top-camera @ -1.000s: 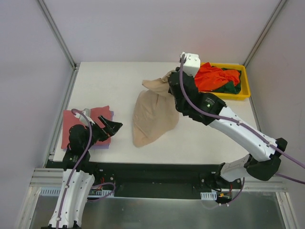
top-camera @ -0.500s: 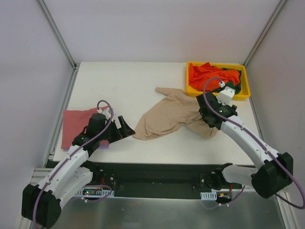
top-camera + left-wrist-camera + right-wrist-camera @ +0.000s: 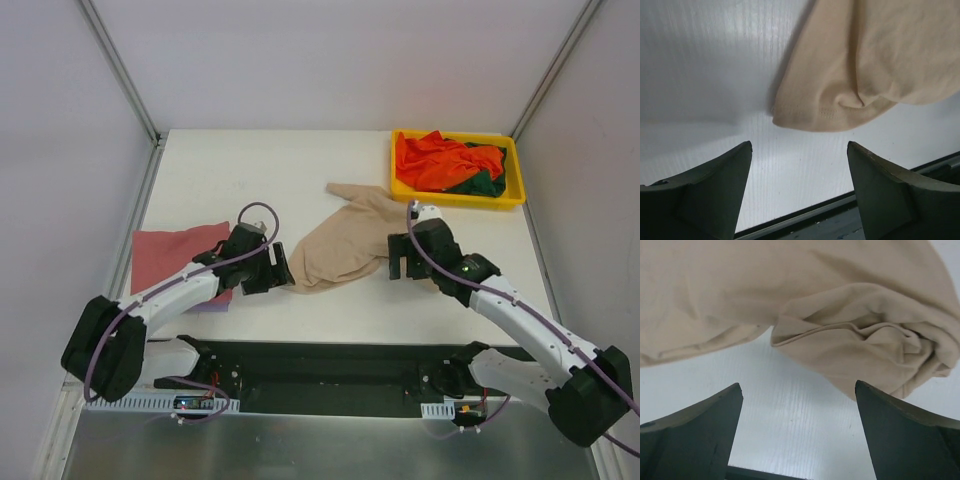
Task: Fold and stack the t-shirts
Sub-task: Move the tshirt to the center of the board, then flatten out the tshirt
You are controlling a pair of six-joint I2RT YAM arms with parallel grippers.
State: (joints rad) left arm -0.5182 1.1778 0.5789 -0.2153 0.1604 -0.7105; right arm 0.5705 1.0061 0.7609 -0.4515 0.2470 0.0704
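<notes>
The tan-beige t-shirt (image 3: 345,250) lies crumpled in the middle of the white table (image 3: 230,170), one sleeve trailing toward the far edge. Pale walls and metal frame posts close in the table. At the left edge a dusty red t-shirt (image 3: 165,255) lies flat. In the far right corner a yellow plastic tray (image 3: 455,203) holds a bright orange t-shirt (image 3: 435,160) and a dark green t-shirt (image 3: 485,185), bunched together.

Both arms reach low and inward over the near edge. The left gripper (image 3: 278,270) sits just beside the tan shirt's stitched hem, fingers spread with nothing between them. The right gripper (image 3: 400,258) hovers at the shirt's rumpled right side, likewise spread wide. The tan cloth is soft, matte and heavily folded, and the tabletop is finely ribbed.
</notes>
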